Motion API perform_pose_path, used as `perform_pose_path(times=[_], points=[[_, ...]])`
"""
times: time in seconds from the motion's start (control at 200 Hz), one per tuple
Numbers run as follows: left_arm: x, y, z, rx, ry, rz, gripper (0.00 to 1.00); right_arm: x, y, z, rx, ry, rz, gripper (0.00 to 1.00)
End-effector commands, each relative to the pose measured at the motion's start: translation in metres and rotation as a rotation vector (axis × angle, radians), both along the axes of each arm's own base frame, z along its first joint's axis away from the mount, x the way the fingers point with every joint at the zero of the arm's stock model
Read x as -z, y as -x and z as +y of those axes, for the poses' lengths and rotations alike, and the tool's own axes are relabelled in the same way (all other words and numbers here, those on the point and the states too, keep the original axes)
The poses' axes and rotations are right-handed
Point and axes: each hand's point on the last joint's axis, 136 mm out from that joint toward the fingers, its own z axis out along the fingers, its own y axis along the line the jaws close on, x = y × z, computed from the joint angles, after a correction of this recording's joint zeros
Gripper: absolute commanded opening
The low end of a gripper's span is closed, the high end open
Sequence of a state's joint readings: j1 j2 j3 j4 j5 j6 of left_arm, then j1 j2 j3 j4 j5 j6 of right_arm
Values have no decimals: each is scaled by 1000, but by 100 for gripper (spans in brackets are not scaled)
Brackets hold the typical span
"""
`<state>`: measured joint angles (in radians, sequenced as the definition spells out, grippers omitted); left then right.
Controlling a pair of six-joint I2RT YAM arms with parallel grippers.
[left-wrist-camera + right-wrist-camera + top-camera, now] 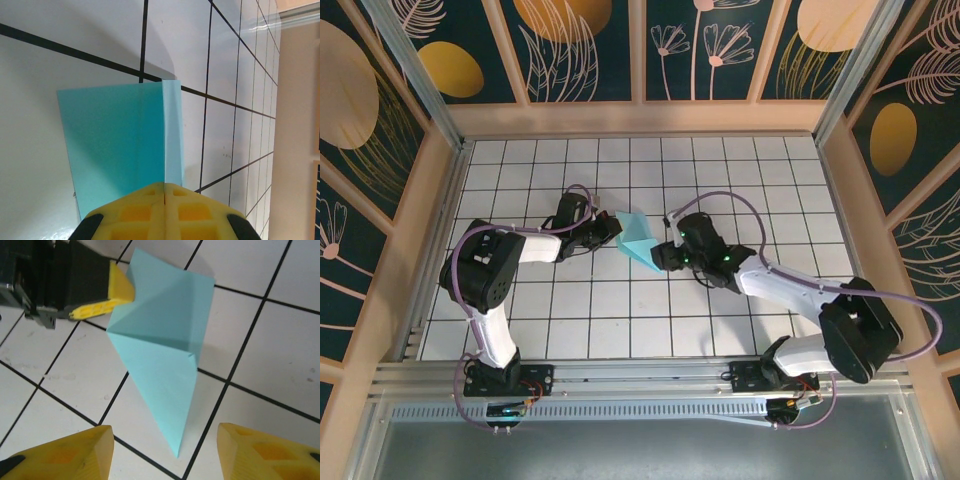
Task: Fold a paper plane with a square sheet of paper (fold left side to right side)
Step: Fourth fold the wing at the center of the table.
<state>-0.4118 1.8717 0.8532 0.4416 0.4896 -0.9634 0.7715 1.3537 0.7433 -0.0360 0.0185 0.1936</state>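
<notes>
Past the metal rail (620,375) at the near edge, the white grid table (620,310) holds the paper plane (160,340) mid-table — the right gripper (165,440) stands open and empty, just short of its pointed tip. The left gripper (165,192) is pinched shut on the wide end, hiding part of the paper's left side; dark floral wall panels (590,50) rise behind.
</notes>
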Motion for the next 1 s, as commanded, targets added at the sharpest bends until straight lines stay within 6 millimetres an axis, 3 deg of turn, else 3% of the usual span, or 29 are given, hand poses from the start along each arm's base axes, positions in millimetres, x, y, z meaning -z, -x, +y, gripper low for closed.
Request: perform_pose_path(times=[0.0,0.155,0.34,0.996], points=[[-19,-4,-4,1,10,-22,0,13,-2,7,25,60,-44,60],[-21,-6,-4,9,-6,-23,0,34,7,33,-41,117,-30,60],[-25,-8,-7,15,2,-29,0,47,1,48,-42,180,-40,55],[-40,-5,-11,31,33,-32,0,65,-21,55,-2,282,-77,50]])
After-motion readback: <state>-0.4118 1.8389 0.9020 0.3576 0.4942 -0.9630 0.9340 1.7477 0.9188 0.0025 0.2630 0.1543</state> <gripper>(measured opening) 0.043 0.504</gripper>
